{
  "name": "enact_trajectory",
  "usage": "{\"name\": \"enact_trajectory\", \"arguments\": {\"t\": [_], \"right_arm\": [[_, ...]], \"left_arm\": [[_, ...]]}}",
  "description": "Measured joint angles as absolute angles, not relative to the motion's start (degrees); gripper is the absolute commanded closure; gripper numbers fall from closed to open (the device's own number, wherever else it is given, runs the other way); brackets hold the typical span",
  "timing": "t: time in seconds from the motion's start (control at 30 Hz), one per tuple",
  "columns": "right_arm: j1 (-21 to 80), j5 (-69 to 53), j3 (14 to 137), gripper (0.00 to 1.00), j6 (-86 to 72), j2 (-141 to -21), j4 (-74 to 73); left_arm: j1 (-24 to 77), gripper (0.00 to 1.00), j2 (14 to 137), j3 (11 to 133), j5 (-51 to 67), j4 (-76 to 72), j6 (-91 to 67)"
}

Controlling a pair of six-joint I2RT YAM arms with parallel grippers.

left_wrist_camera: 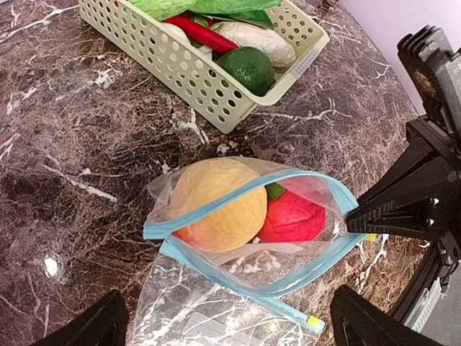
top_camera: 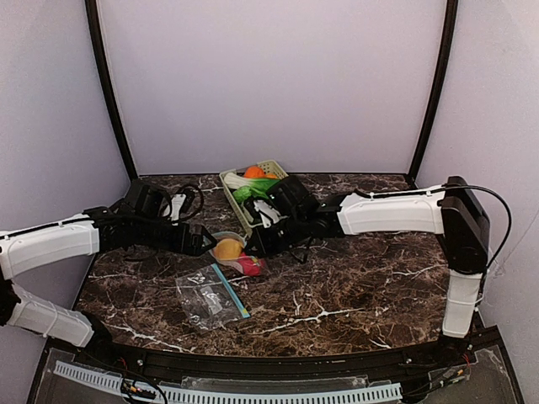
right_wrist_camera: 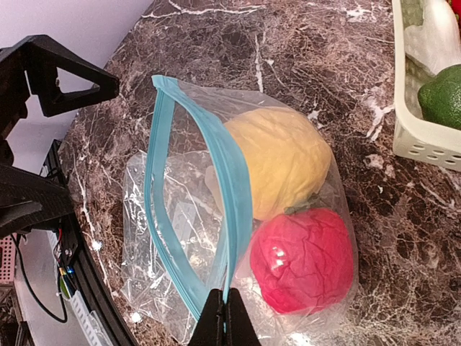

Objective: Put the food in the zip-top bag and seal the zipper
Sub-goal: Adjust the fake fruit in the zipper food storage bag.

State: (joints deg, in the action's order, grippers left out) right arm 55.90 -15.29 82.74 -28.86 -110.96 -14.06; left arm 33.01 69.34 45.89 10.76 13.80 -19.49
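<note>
The clear zip-top bag with a blue zipper rim lies on the marble table, its mouth gaping. A yellow-orange peach and a red apple sit at the mouth under clear film; both also show in the right wrist view, the peach and the apple. My right gripper is shut on the zipper rim's end. My left gripper is open, its fingers spread in front of the bag's mouth and holding nothing. Chilli, radish, greens and an orange lie in the basket.
The pale green lattice basket stands just behind the bag and also holds a dark green round fruit. Both arms meet over the bag at the table's left centre. The dark frame and purple walls close in the back and sides.
</note>
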Motion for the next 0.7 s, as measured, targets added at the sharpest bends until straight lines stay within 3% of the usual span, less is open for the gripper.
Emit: {"name": "enact_trajectory", "arguments": {"t": [0.27,0.5,0.7], "right_arm": [[55.9,-16.8,81.3,1.00,-28.9,-110.9,-12.8],[55.9,-17.4,80.2,1.00,-29.1,-110.8,-12.2],[55.9,-17.7,79.7,1.00,-29.1,-110.0,-11.8]], "left_arm": [[32.9,0.02,72.7,45.6,11.5,14.6,-20.1],[32.0,0.16,77.3,45.8,11.8,12.9,-21.1],[31.9,0.04,81.5,46.7,12.8,11.1,-21.8]]}}
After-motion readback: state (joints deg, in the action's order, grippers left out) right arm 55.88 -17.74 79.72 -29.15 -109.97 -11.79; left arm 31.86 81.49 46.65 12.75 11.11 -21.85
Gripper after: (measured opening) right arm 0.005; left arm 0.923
